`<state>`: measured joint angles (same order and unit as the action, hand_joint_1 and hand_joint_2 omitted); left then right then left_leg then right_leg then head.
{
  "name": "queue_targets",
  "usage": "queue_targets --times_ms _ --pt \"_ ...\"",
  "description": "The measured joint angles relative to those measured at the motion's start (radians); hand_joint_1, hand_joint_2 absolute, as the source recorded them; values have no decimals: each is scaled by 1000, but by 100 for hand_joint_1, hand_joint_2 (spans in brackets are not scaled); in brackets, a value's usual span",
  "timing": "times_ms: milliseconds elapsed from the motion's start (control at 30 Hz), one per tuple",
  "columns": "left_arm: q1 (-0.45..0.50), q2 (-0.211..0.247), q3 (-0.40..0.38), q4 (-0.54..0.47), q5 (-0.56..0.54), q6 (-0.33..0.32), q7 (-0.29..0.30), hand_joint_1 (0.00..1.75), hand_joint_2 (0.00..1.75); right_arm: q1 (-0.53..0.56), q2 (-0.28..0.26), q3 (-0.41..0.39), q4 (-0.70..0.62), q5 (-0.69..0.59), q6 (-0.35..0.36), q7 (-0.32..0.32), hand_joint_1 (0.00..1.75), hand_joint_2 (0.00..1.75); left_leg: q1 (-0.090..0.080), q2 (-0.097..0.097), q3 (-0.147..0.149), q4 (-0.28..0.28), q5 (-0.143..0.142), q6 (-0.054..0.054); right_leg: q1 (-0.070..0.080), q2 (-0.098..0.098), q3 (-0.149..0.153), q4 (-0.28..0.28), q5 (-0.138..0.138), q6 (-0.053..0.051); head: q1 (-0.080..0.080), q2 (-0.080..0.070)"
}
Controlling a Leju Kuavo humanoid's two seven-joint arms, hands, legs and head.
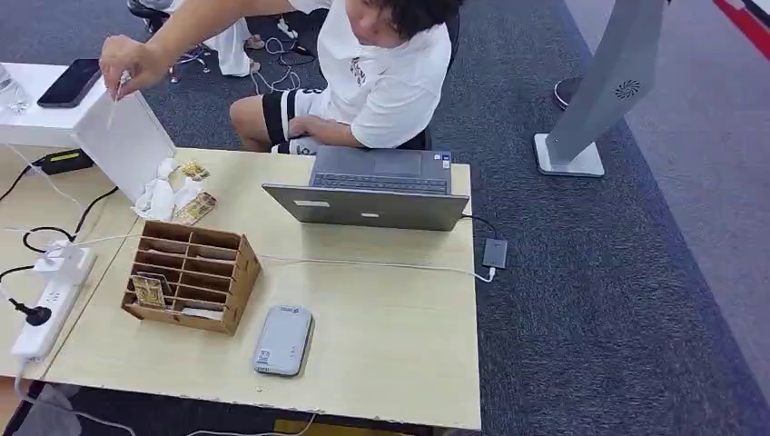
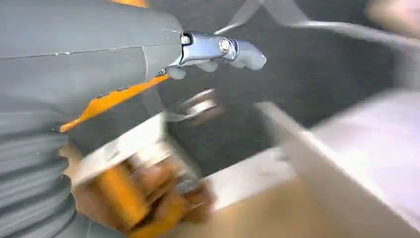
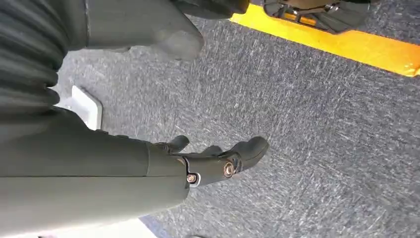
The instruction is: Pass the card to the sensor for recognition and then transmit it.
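Table (image 1: 381, 318): wooden sorter box (image 1: 192, 277) at left, a card (image 1: 148, 291) upright in its near-left slot. Grey sensor (image 1: 283, 340) lies just right of the box, near edge. Laptop (image 1: 377, 191) on the far side; person (image 1: 381, 64) seated behind it, hand raised above a white box (image 1: 123, 141). Left robot hand (image 2: 218, 52) empty, fingers apart, view blurred. Right robot hand (image 3: 213, 161) open, empty, over grey carpet (image 3: 322, 148).

Bright, even, soft-shadowed from the head view over the table (image 1: 381, 300). Heavily motion-blurred in the left wrist view. Sharp on the carpet (image 3: 322, 124) from the right wrist.
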<state>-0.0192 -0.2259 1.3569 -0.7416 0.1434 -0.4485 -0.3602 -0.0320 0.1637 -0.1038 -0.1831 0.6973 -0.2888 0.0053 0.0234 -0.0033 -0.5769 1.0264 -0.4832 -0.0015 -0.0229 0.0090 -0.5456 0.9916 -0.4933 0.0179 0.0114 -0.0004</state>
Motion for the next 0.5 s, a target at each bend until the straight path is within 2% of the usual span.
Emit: queue_targets --times_ms 33,100,133,200,267,333,500 --pt "14 -16 -23 -114 14 45 -19 0 175 0 2 -4 0 -3 -6 0 0 175 0 0 0 0 0 0 0 0 0 0 0 0 0 0" --pt "72 -38 -115 -322 70 216 -87 0 175 4 6 -12 0 -6 -9 2 0 175 1 1 0 0 0 0 1 1 0 0 0 -1 0 0" --pt "113 -52 -185 -431 100 304 -126 0 175 5 7 -16 0 -10 -9 3 0 175 1 0 0 0 0 0 1 1 -1 0 0 -1 -1 0" --pt "183 -66 -329 -629 115 414 -193 0 175 5 8 -23 0 -11 -9 5 0 175 0 -3 0 0 0 0 0 -4 0 -1 0 0 -1 0" --pt "239 -79 -449 -801 114 457 -237 0 175 4 9 -24 0 -9 -9 5 0 175 0 -7 0 0 0 0 0 -7 1 -1 -2 -1 1 0" --pt "277 -94 -535 -918 114 474 -251 0 175 3 11 -27 0 -8 -9 5 0 175 0 -6 -1 0 0 0 0 -6 2 -1 -1 -1 1 0" --pt "327 -109 -628 -1071 118 483 -285 0 175 4 13 -29 0 -1 -9 5 0 175 0 -3 1 0 0 -1 0 -3 1 -1 0 -2 2 0"
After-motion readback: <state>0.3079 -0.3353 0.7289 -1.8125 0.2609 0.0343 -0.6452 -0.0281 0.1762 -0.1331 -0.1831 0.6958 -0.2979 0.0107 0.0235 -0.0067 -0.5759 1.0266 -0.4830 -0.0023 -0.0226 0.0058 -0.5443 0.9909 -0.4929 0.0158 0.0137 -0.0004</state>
